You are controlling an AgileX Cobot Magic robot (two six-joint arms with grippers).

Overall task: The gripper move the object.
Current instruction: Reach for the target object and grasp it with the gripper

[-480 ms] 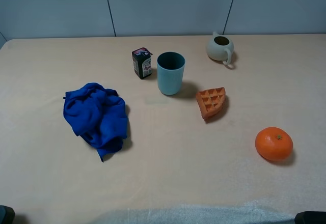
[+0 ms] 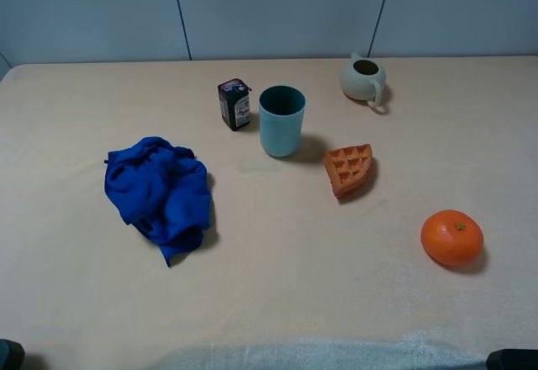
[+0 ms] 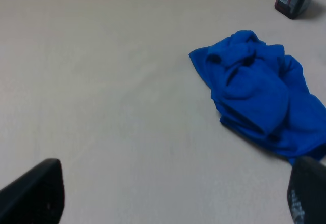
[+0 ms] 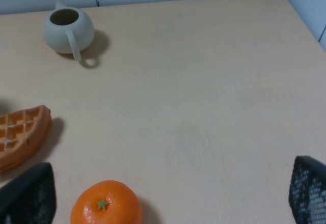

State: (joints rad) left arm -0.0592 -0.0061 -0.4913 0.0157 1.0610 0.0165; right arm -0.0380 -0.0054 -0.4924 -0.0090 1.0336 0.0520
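Right gripper (image 4: 169, 193) sits back at the 5 o'clock edge of the table (image 2: 277, 303), fingers spread wide, empty. The mandarin (image 2: 452, 237) rests at 4 o'clock from the waffle wedge (image 2: 349, 168), well apart, well below the fingertips. Left gripper (image 3: 170, 193), at 7 o'clock, equally wide and empty, faces the blue cloth (image 3: 254, 102)

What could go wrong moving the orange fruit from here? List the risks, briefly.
1. The orange fruit is round and may roll if a finger nudges it. In the right wrist view it sits off-centre, towards one finger of the open right gripper.
2. The waffle wedge lies nearby, and carrying the fruit that way might knock it.
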